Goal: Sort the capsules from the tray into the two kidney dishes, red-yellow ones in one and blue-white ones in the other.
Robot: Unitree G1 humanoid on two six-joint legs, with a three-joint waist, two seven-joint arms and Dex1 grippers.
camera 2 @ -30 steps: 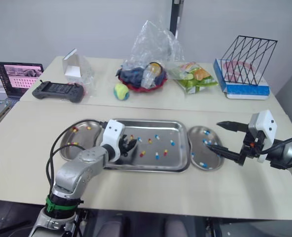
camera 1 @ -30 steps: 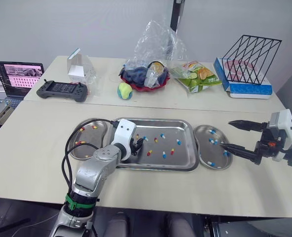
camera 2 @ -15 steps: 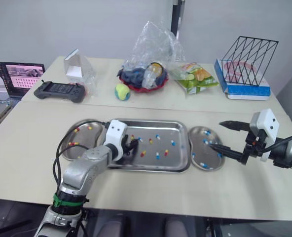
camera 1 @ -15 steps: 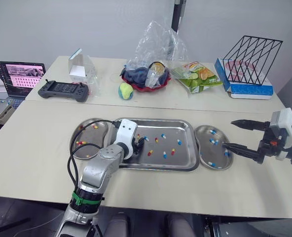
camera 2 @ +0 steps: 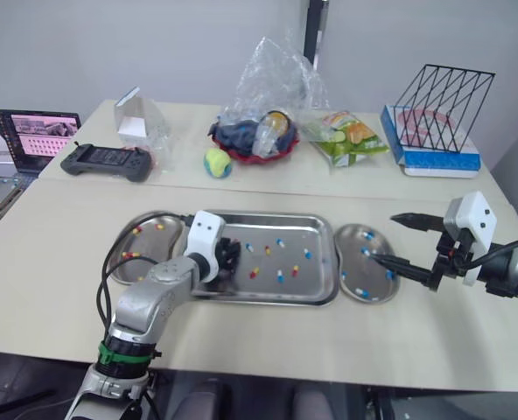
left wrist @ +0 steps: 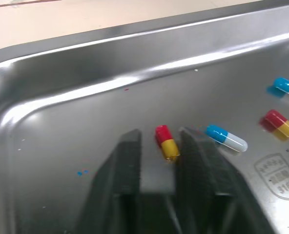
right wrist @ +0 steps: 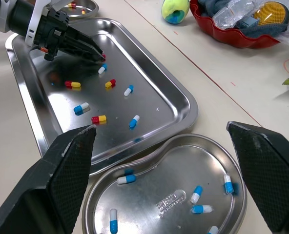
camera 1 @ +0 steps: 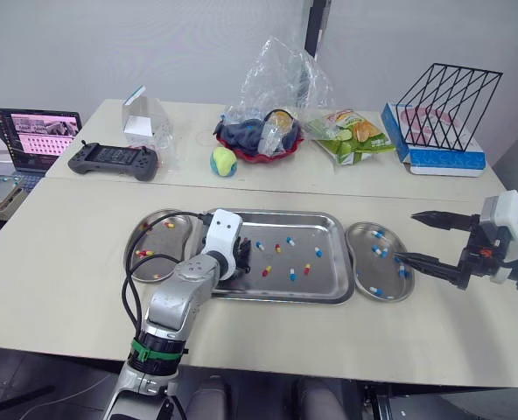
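Since a second ago my left claw [camera 1: 244, 254] has stayed near the left end of the tray [camera 1: 329, 273], mid-frame. At right, my right claw [camera 1: 404, 236] hangs wide open beside the right dish [camera 1: 361, 267], which holds blue-white capsules [right wrist: 199, 208]. My left fingers stand slightly apart astride a red-yellow capsule [left wrist: 167, 143] on the tray floor.

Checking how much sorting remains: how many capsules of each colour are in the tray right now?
Red-yellow capsules: 4 (one sits between the open jaws of the left gripper)
Blue-white capsules: 4
Total in the tray: 8
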